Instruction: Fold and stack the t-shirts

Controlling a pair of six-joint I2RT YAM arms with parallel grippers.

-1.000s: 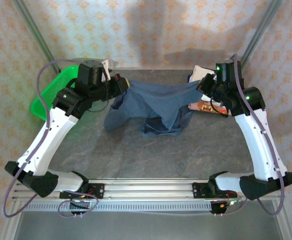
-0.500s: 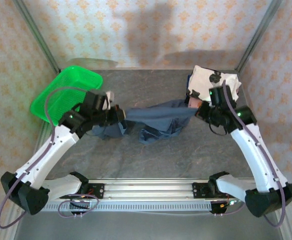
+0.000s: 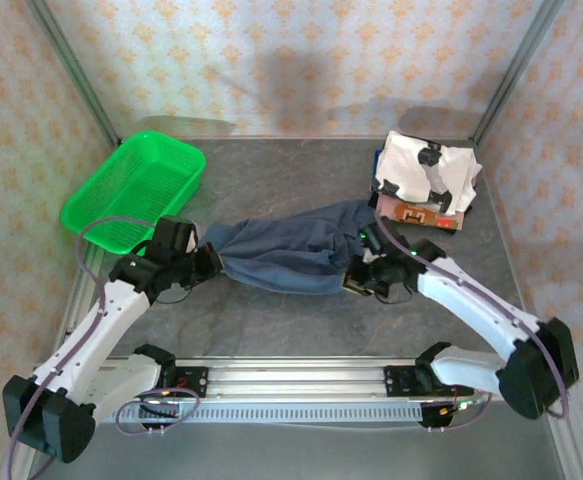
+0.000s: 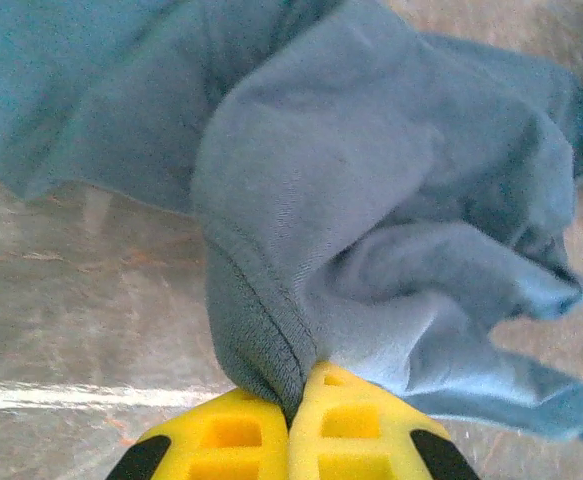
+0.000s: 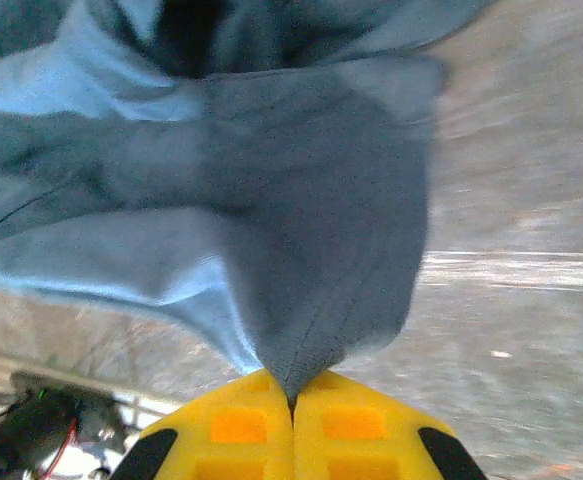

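Across the middle of the table (image 3: 291, 325) lies the slate-blue t-shirt (image 3: 291, 255), pulled into a long, loose band that runs from left to right. It is plain and dark, with no print, and it is rumpled, not flat; its near edge sags in soft folds on the grey surface. The left gripper (image 3: 211, 262) holds its left end and the right gripper (image 3: 356, 278) holds its right end, both raised above the table.

Seen from above, both claws are partly hidden by cloth and by the wrists, so the grip is hard to read there. The wrist cameras show it plainly. On the left wrist, the two yellow pads (image 4: 231, 435) are pressed together with a thick ribbed hem of the shirt pinched between them, and the cloth bulges upward in heavy folds. On the right wrist, the pads are closed in the same way on a pointed fold of the shirt, which spreads out above them like a fan. That picture is somewhat blurred.

From above one also sees the other shirts. At the far right corner rests the white t-shirt with black patches (image 3: 431, 170), folded, and the brown and orange printed t-shirt (image 3: 416, 212) peeks out under its near edge. At the far left stands a green mesh basket (image 3: 131, 190), apart from the blue shirt.
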